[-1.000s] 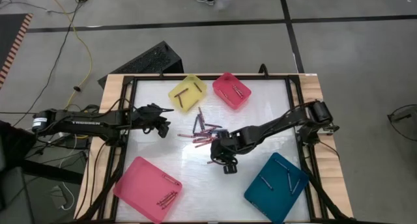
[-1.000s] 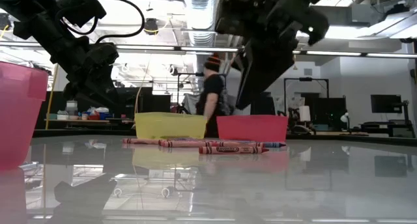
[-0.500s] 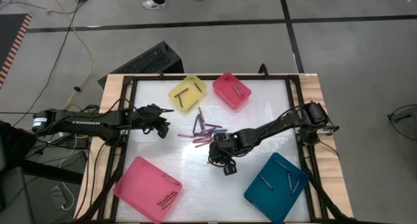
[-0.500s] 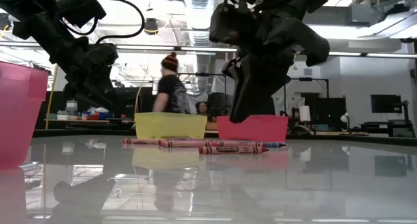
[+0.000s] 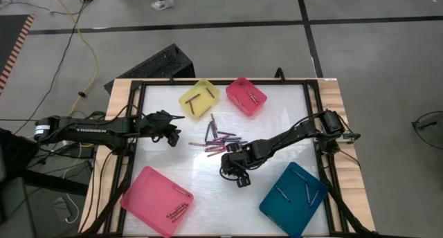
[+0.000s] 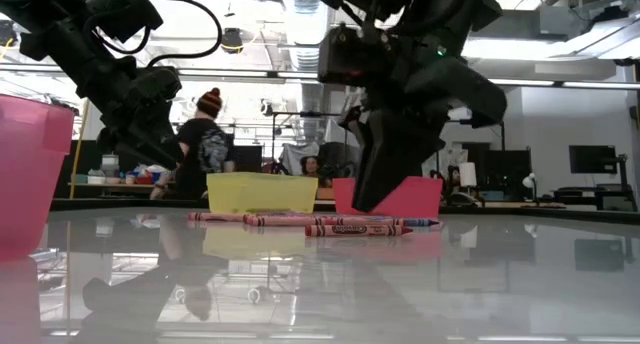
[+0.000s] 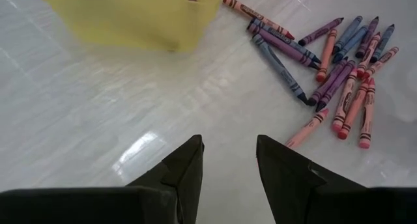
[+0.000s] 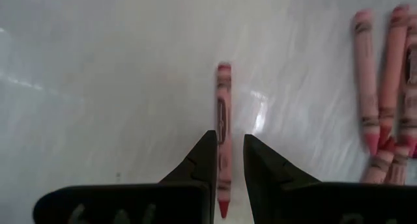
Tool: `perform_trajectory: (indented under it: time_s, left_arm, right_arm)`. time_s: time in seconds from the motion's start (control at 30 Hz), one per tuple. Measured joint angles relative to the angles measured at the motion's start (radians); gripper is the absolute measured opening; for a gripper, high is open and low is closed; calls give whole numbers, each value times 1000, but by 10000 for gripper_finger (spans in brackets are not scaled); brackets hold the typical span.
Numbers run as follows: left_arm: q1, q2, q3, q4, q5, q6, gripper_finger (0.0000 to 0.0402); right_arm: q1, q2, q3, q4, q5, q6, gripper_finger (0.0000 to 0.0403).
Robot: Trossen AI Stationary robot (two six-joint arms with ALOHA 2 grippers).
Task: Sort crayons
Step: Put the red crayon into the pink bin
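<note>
My right gripper [image 8: 228, 157] lowering over a red crayon [image 8: 223, 113] on the table, narrow jaws still parted; my left gripper [image 7: 228, 160] parted, empty, near the crayon pile [image 7: 339, 74] mid-table, yellow tray [image 7: 130, 15] cut off

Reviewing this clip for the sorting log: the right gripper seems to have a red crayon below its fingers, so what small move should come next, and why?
Probably lower a little and close on it. The right gripper is still parted over a red crayon, lying on the table beside the loose crayon pile. A pink tray already holds reddish crayons. The left gripper waits open near the yellow tray.
</note>
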Motion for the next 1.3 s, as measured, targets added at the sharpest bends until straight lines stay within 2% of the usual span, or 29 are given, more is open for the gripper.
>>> perform_trajectory:
  time_s: [0.6, 0.77, 0.93, 1.13, 1.3]
  left_arm:
    - [0, 0, 0, 0, -1, -2, 133]
    - [0, 0, 0, -3, 1, -2, 133]
    - [0, 0, 0, -2, 2, -2, 133]
    - [0, 0, 0, -3, 1, -2, 133]
    - [0, 0, 0, -3, 0, -2, 133]
  right_arm:
    - [13, 81, 5, -42, 6, 12, 71]
    - [19, 100, 5, -77, 40, 90, 68]
    - [22, 96, 3, -81, 90, 136, 54]
    - [21, 97, 2, -83, 97, 148, 23]
    - [21, 98, 1, -83, 100, 240, 5]
